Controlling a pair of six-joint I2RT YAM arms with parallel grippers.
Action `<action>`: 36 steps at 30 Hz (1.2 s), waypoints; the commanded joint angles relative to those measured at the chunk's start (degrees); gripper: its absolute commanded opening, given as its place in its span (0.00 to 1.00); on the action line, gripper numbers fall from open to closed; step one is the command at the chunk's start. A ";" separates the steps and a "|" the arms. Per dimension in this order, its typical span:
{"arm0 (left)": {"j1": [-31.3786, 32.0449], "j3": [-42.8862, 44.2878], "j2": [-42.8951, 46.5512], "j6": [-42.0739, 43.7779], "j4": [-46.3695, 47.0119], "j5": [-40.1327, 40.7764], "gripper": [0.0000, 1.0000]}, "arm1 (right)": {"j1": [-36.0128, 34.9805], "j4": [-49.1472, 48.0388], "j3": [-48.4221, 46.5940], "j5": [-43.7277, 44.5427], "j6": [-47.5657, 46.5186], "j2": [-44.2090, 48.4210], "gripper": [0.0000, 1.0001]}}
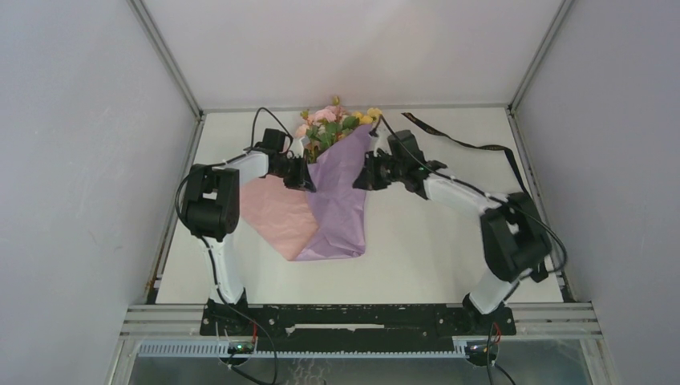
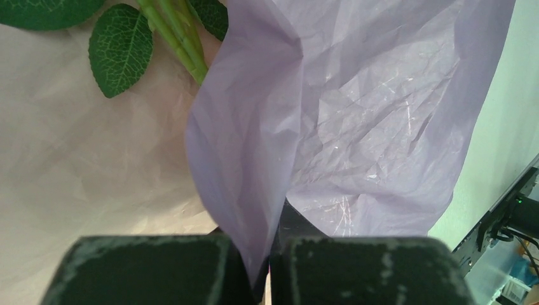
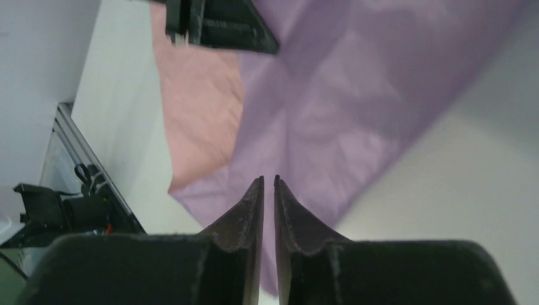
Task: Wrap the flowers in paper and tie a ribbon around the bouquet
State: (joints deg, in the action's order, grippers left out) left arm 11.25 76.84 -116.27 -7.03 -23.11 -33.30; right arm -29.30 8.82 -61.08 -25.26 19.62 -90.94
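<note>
Black base rail (image 1: 361, 317) at the bottom edge of the overhead view carries both arms, left arm at lower left, right arm at lower right. Just beyond it, centre of the white bench (image 1: 433, 257), lies the paper (image 1: 341, 200): lilac face folded over to the right, pale pink reverse exposed flat at left, narrow end toward the bases. Left claw (image 1: 303, 181) sits on the fold line at centre frame; in the left wrist view it is clamped on a lilac flap that runs down between the pads (image 2: 159, 267), lifted into a standing fold. Judgement: the pinch keeps the flap up so it can be drawn across the stems (image 2: 178, 38). Right claw (image 1: 362, 178) is moving fast, well above the bench, by the right edge of the lilac sheet, facing the left one; in its wrist view the fingers are a thin slit apart with nothing seen between them, paper below. Judgement: it is meant to catch or press that edge. The flowers (image 1: 330, 122), pink and yellow, poke out of the wide end at upper centre. The ribbon (image 1: 469, 144) lies loose at upper right, well apart from the paper, untouched; tying not yet begun. Bench matte, otherwise bare-looking. Grey panels (image 1: 80, 160) with metal corner posts close in three sides.
</note>
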 commanded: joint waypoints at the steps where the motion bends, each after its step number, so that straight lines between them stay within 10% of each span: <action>1: 0.30 -0.02 -0.71 0.50 0.97 -2.52 0.00 | -0.21 -5.18 -9.23 -6.56 1.56 -12.47 0.18; 8: 0.23 0.44 -2.16 1.25 -1.01 -0.82 0.00 | 4.57 0.12 -4.75 -0.53 1.74 -19.07 0.15; 18: 0.27 0.80 -1.99 1.51 -1.37 -0.25 0.00 | 11.07 4.63 5.25 2.17 0.20 -3.75 0.16; 28: 0.30 0.36 -2.24 0.88 -0.73 -0.62 0.00 | 8.41 -11.03 -21.38 -15.19 9.76 -25.61 0.16; 36: 0.27 0.57 -2.60 0.76 -0.89 -1.28 0.00 | 13.46 -5.08 -45.72 -10.92 13.69 -45.65 0.11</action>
State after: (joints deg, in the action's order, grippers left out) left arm 11.25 76.73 -117.89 -7.05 -23.29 -34.74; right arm -19.57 1.13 -97.23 -38.11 30.30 -130.85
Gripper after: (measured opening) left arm 0.004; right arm 0.121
